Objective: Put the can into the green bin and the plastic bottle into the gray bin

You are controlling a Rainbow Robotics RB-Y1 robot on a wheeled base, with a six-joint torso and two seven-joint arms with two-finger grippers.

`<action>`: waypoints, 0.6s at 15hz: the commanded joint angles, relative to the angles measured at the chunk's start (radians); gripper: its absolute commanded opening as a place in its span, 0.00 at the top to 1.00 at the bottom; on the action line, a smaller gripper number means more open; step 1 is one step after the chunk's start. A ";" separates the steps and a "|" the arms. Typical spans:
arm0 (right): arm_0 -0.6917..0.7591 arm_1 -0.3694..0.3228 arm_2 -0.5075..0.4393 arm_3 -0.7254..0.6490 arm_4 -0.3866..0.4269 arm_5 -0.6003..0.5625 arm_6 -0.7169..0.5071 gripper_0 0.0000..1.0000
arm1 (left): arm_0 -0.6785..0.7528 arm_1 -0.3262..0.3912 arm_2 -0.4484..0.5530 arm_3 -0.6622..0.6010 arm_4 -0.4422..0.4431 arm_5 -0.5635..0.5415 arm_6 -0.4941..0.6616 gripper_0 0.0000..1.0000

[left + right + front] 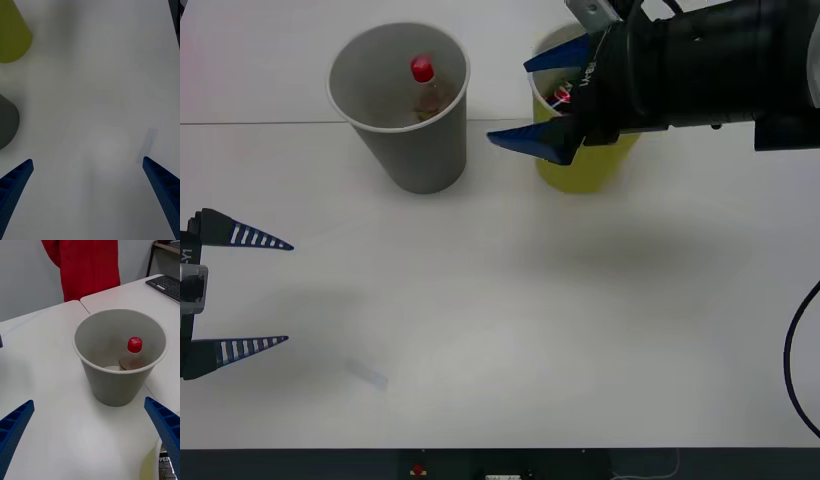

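- The right gripper hangs over the green bin, fingers spread and empty, probably having let the can fall inside.
- The plastic bottle, clear with a red cap, stands inside the gray bin.
- The left gripper waits spread above the bare table, near its left edge.

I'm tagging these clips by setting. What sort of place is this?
Probably an office or lab: plain white tables pushed together, a computer keyboard on one, and a grey wall behind. The gray bin stands on the table.
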 commanded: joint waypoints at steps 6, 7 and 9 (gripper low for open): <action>0.298 -0.147 -0.126 -0.066 -0.257 -0.001 0.332 0.00 | 0.000 0.000 0.000 0.000 0.000 0.000 0.000 0.00; 0.335 -0.165 -0.138 -0.071 -0.271 -0.006 0.370 0.00 | 0.000 0.000 0.000 0.000 0.000 0.000 0.000 0.00; 0.398 -0.187 -0.170 -0.073 -0.289 -0.024 0.439 0.00 | 0.000 0.000 0.000 0.000 0.000 0.000 0.000 0.00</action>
